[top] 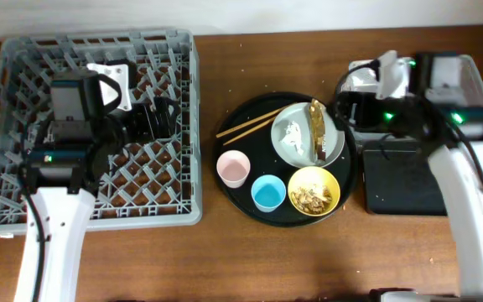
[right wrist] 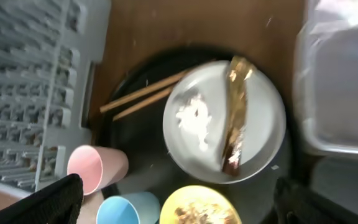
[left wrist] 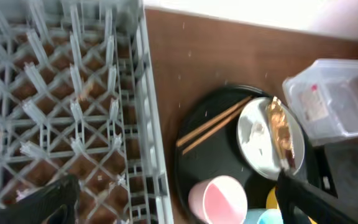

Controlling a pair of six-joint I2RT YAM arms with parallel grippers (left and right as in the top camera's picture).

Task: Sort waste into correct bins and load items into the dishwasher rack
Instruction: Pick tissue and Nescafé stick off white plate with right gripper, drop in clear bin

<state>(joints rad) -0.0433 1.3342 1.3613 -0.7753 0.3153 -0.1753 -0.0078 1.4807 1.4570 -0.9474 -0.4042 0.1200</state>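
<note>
A grey rack [left wrist: 61, 106] fills the left side. Beside it, a round black tray [left wrist: 197, 165] holds chopsticks [left wrist: 215, 123], a pink cup [left wrist: 219, 198] and a plate [left wrist: 263, 158] carrying a napkin [left wrist: 252, 132] and a wrapper [left wrist: 281, 134]. A clear tub [left wrist: 337, 99] sits far right.

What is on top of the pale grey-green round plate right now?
A brown-gold wrapper lies across the pale grey-green round plate, with a crumpled white napkin beside it. The plate surface beneath both is covered.

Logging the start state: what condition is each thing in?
Rack: empty.
Plate: holds wrapper, napkin.
Yellow bowl: holds food scraps.
Pink cup: upright, empty.
Blue cup: upright, empty.
Chopsticks: lying on round tray.
Clear tub: looks empty.
Black bin: empty.
Left gripper: open.
Right gripper: open.
</note>
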